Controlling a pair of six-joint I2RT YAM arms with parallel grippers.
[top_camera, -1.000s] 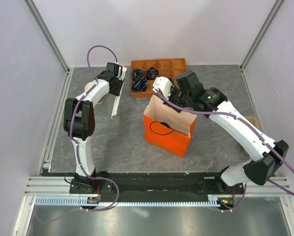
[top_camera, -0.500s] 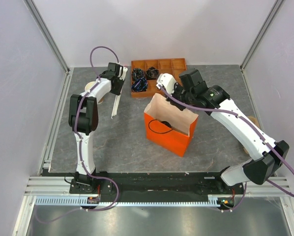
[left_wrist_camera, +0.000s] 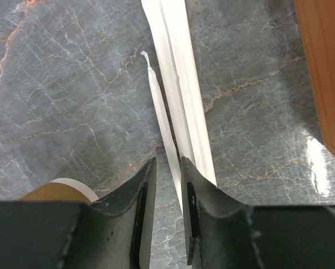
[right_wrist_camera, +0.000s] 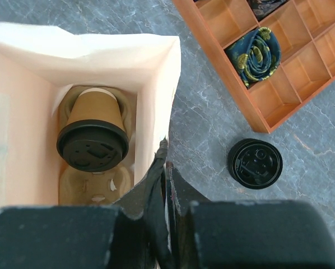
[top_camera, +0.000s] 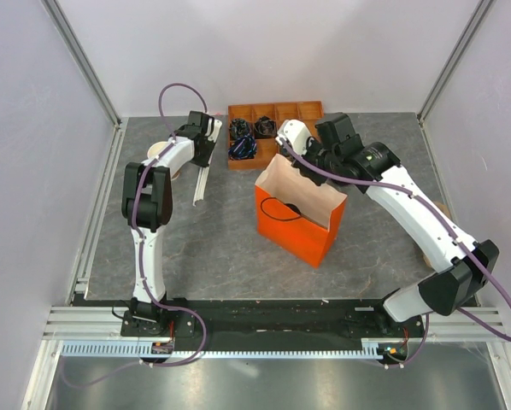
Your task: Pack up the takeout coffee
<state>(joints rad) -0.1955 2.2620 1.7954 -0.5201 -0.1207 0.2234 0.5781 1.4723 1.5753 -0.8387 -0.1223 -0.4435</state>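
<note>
- Takeout coffee: tapered tan paper cup with a matte finish and a round black plastic lid with moulded relief. It is inside the orange paper bag, low against the wall nearest the right end effector, seated in a tan moulded insert on the bag's floor.
- Cup's long axis runs bottom to mouth of the bag. The lid faces up toward the opening and the body leans slightly off plumb.
- Bag: stiff paper, orange outside and pale cream inside, rectangular mouth open, standing on the grey veined stone-look worktop.
- Right end effector: jaws all but closed, pinching the bag's upper rim at one side wall.
- Left end effector: dark jaws narrowly apart over long, flat white paper-wrapped sticks. The thinnest one runs into the gap. Cannot tell whether it is clamped.
- Loose black lid lies flat on the worktop, beside the wooden compartment tray.
</note>
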